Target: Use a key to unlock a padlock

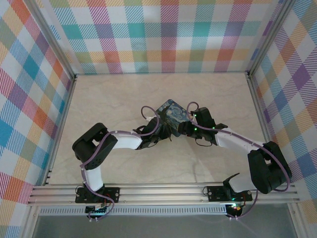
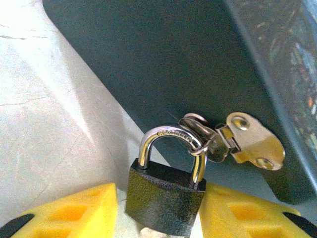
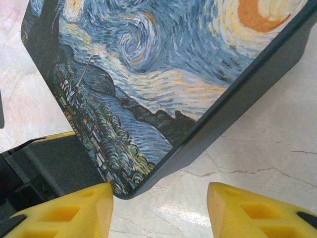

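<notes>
The padlock, dark grey with a silvery shackle, stands between my left gripper's yellow fingers. The gripper is closing on its body. The shackle hooks by the brassy hasp on the dark side of the painted tin. Small flat silvery pieces on a thin ring, which look like the key, hang at the shackle's right leg. My right gripper is open at the tin's near corner: its left finger touches the corner, while its right finger stands over bare table. From above, both grippers meet at the tin.
The tin lies mid-table on a pale marbled surface. Checked walls and metal rails enclose the table on three sides. Purple cables loop over both wrists near the tin.
</notes>
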